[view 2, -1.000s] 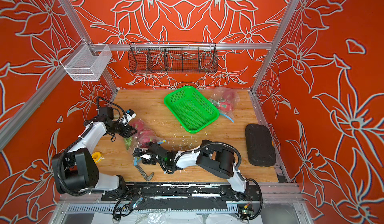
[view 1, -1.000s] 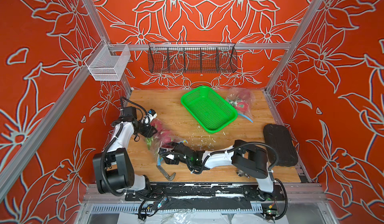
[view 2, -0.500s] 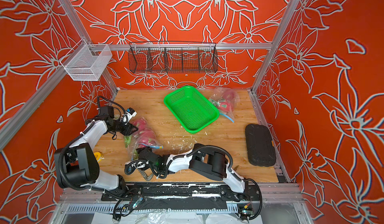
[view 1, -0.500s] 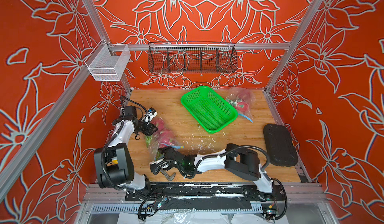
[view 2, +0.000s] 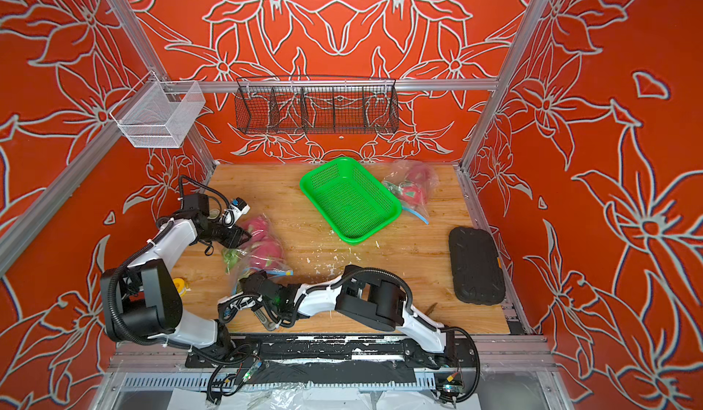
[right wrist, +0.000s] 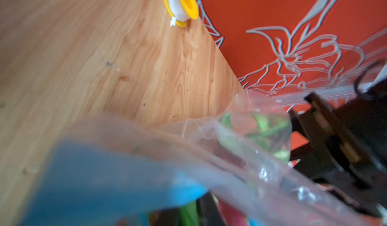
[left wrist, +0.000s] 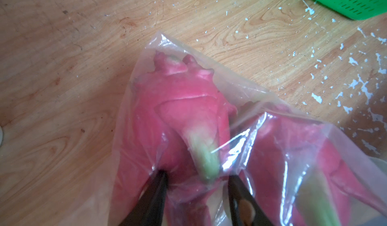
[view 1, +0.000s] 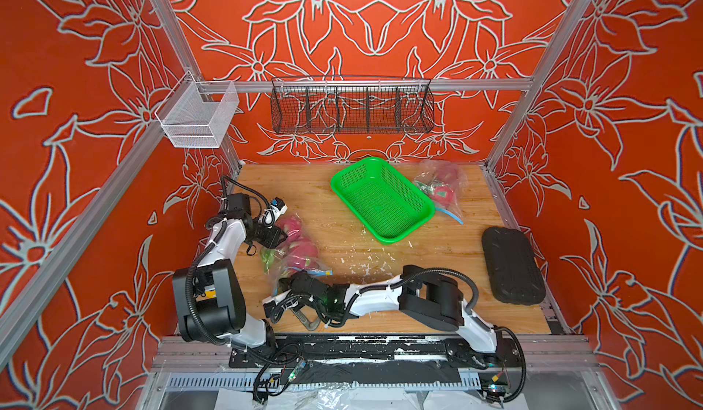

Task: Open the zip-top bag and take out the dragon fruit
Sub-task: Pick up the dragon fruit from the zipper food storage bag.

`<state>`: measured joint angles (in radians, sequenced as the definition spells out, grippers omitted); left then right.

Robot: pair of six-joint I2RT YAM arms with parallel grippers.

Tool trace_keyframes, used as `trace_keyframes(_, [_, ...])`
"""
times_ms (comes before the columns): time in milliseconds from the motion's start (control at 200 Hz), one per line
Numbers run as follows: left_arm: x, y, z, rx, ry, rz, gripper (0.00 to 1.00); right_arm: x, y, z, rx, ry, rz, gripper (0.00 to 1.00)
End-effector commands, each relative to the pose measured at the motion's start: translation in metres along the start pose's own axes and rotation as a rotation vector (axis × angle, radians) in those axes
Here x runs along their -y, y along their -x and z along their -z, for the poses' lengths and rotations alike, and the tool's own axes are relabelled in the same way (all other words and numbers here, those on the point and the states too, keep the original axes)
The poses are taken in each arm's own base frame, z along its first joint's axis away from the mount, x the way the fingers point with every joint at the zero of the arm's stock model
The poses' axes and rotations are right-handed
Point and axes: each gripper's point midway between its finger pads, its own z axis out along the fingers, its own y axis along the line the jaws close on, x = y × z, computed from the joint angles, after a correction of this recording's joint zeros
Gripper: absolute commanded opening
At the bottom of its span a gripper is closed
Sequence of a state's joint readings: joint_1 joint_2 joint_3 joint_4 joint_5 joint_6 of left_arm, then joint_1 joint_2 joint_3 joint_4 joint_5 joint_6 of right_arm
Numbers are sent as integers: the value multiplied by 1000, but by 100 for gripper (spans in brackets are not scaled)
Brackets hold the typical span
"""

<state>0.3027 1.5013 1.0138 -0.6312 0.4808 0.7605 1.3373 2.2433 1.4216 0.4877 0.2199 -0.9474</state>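
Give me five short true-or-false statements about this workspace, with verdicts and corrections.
1. The green basket holds fruit. False: it is empty.
2. Two filled zip-top bags lie on the table. True: the near bag and the far bag.
3. The yellow tape spool sits in the wall-mounted wire rack. False: it lies on the table by the left arm's base.
4. The left end effector has its fingers either side of a dragon fruit through the near bag's plastic. True.
5. The right end effector works at the far bag. False: it is shut at the near bag's blue zip strip.
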Motion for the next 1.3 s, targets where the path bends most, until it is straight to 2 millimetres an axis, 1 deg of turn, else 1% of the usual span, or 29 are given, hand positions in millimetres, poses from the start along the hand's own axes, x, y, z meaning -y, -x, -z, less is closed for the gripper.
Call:
trace_keyframes(0, [12,-40,-13,-149,-53,71,49,1,-2,13,2,-15,-34,0])
trace_keyframes(145, [-8,-38,-18,-152,21,72,45,5,-13,43,-5,-27,-96,0])
trace_keyframes(255, [-22,-42,-27,-177,72,82,41,5,-24,65,-15,-43,-142,0])
trace_keyframes(325, [-28,-46,-31,-189,88,82,40,7,-29,76,-9,-61,-171,0])
trace_keyframes(375, [-30,-48,-34,-198,95,83,40,11,-28,81,-5,-70,-193,0])
trace_keyframes(485, [-35,-53,-39,-212,113,79,39,12,-32,94,-2,-73,-242,0])
trace_keyframes(580, [-37,-56,-42,-215,125,71,39,18,-32,106,16,-96,-298,0])
trace_keyframes(721, [-41,-59,-47,-223,136,77,39,32,-32,124,65,-133,-400,0])
trace_keyframes(851, [-44,-62,-48,-227,152,74,39,37,-32,140,111,-140,-478,0])
trace_keyframes(986, [-47,-60,-47,-217,174,81,39,38,-30,160,174,-81,-576,0])
trace_keyframes(1141, [-45,-48,-40,-174,171,111,38,37,-34,178,227,45,-715,0])
trace_keyframes(1231, [-43,-39,-36,-148,169,125,38,31,-30,186,250,119,-752,0])
trace_keyframes(1296, [-43,-37,-35,-145,174,129,38,30,-25,192,269,156,-764,0])
